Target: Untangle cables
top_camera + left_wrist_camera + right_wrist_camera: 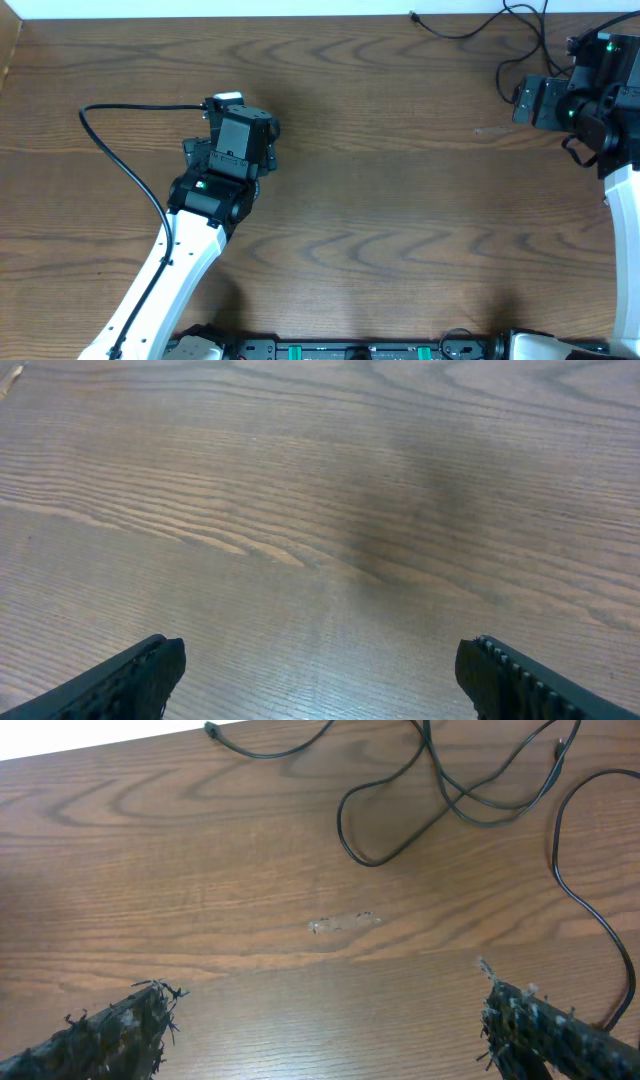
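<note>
Thin black cables (440,790) lie in crossing loops at the table's far edge, and one end plug (211,729) rests to the left of them. From above, the same cables (480,28) run along the back right, with the plug (413,15) at their left end. One more black strand (572,895) curves down the right side of the right wrist view. My right gripper (325,1010) is open over bare wood, short of the loops; overhead it (532,100) sits at the right. My left gripper (320,660) is open above bare table at centre-left (226,106), far from the cables.
A thicker black arm cable (120,150) arcs from the left arm out to the left. A small pale scuff (340,923) marks the wood between my right gripper and the loops. The table's back edge (300,16) runs just behind the cables.
</note>
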Available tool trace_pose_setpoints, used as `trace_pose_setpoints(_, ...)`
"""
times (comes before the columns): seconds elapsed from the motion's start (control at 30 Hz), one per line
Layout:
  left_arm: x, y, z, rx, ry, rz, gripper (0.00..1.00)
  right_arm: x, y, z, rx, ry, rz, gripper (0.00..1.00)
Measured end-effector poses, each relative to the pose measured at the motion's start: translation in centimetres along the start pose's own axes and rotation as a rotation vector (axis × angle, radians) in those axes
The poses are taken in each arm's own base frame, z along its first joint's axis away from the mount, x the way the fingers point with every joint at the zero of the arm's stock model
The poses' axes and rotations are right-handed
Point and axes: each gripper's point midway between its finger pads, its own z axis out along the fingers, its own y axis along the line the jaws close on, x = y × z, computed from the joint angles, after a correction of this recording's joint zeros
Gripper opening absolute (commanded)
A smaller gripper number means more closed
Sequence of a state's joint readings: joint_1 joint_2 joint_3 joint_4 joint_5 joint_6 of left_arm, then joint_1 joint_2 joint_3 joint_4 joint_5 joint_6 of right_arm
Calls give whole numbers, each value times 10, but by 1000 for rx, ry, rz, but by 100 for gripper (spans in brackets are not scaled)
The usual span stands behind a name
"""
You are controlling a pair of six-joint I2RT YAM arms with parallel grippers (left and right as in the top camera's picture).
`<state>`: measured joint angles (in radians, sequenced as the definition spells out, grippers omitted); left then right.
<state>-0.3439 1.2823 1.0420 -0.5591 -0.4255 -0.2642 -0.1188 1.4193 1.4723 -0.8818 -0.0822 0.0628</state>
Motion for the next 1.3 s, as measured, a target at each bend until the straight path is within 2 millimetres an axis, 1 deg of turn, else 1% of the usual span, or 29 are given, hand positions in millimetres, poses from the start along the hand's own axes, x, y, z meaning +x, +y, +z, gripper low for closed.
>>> trace_pose_setpoints(0.6, 0, 0, 0, 0, 0, 0, 92, 0, 0, 0, 0, 0, 0, 99)
trace_pose_setpoints(0.77, 5, 2, 0, -7, 20, 11, 91, 0, 0, 0, 0, 0, 0, 99)
trace_pose_setpoints(0.87, 8, 4, -2, -11, 32, 17, 91, 0, 0, 0, 0, 0, 0, 99)
trace_pose_setpoints(1.0, 8, 8, -9, -8, 24, 13, 92, 0, 0, 0, 0, 0, 0, 99)
trace_pose_setpoints(1.13, -1, 10, -19, 6, -19, -10, 91, 0, 0, 0, 0, 0, 0, 99)
trace_pose_setpoints(1.3, -33, 10, -40, 72, -208, -114, 92, 0, 0, 0, 0, 0, 0, 99)
